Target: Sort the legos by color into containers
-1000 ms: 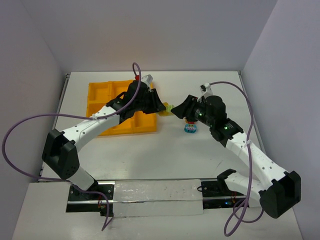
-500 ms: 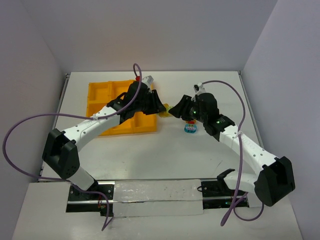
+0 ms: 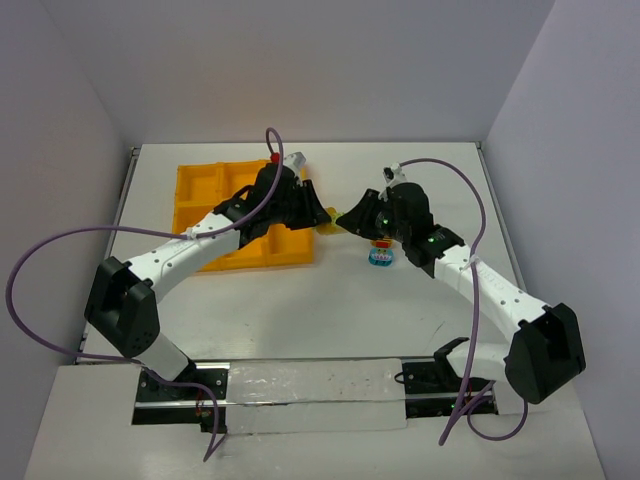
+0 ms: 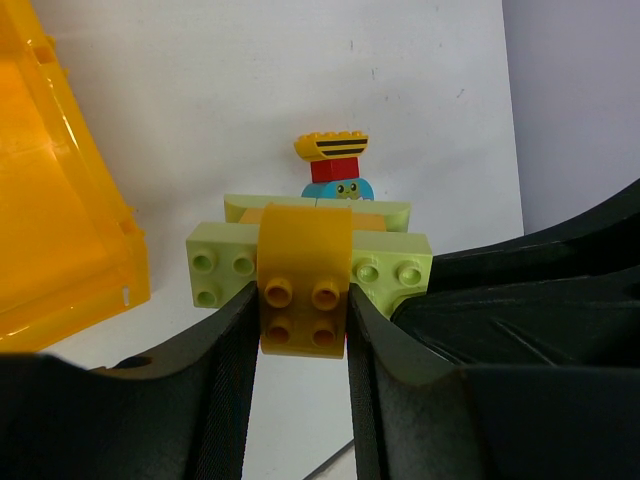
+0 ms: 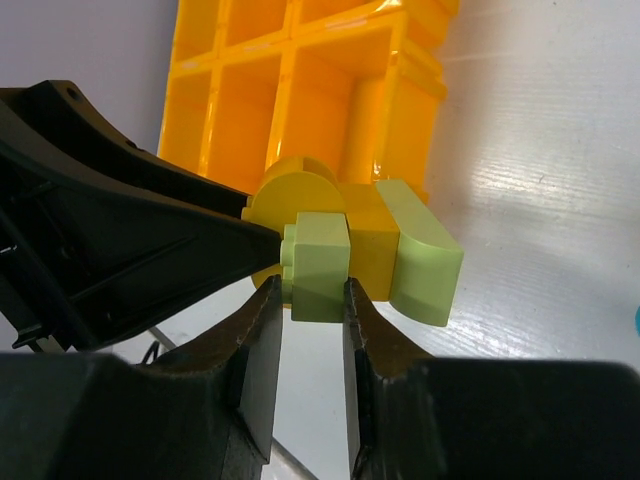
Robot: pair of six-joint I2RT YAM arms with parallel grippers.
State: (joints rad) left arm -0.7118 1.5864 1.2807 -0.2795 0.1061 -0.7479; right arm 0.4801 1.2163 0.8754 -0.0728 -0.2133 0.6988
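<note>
My left pincer (image 4: pixel 300 318) clenched on small yellow studded plastic brick (image 4: pixel 305 245); right pincer (image 5: pixel 310 305) clamps the lime-green plastic brick (image 5: pixel 320 258) joined to it.

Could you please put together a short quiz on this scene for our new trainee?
1. True or false: the left tool is shut on a yellow brick.
2. The right tool grips a brick of which colour? A red, B lime green, C light blue.
3. Fill in: the yellow-red-blue stack stands on the ___, outside the tray.
Key: 1 true; 2 B, the lime green brick; 3 table.
</note>
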